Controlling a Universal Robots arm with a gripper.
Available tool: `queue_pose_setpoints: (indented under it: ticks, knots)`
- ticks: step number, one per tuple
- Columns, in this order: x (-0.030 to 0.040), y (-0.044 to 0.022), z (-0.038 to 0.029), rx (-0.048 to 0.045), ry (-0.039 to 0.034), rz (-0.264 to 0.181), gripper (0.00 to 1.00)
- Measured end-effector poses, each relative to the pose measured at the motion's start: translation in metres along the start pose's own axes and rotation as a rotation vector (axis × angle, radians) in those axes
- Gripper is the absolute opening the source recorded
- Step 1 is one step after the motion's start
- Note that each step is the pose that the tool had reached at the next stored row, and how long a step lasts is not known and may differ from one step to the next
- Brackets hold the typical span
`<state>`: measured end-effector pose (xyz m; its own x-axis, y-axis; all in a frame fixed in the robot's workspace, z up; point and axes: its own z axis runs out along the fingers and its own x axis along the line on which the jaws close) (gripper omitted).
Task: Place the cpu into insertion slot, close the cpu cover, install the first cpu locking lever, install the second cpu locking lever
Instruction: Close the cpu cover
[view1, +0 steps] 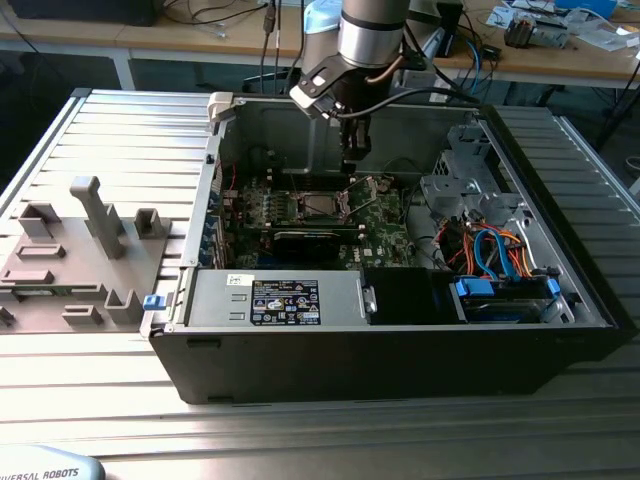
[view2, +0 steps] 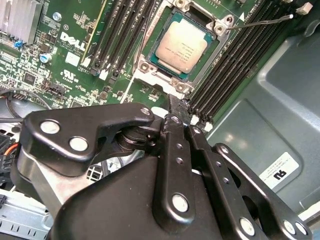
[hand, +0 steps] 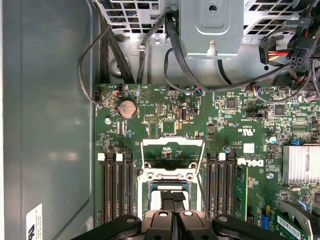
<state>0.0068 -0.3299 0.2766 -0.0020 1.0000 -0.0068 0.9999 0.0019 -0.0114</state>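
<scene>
- Cpu (view2: 181, 46) lies flat in its socket on the green motherboard (hand: 226, 131), just beyond the tips of the pincer (view2: 179, 110). Its silver-grey top is bare, with nothing pressing on it.
- Pincer fingers are together with nothing between them. They hang close over the socket and, as far as I can tell, do not touch the chip.
- Chip looks light, stiff and fragile. I judge it best taken by its edges, since the smooth metal top would be slippery.
- Cpu cover (hand: 173, 142) stands open on the same side of the socket as the pincer. It is thin sheet metal, probably springy, and best pushed at its free edge.
- One thin wire locking lever (view2: 260, 21) juts out loose past the socket, beyond the pincer.
- Black memory slots (view2: 235, 65) flank the socket on either side of the pincer.
- A finned heatsink (hand: 300, 162) and loose cables (hand: 172, 55) sit farther off, inside the computer case (view1: 400, 350) on the counter (view1: 120, 130).
</scene>
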Motion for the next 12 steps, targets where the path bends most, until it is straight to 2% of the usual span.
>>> queue_pose_setpoints:
  ticks: [12]
  knots:
    - [0.0000,0.0029,0.0000,0.0000,0.0001,0.000,0.11]
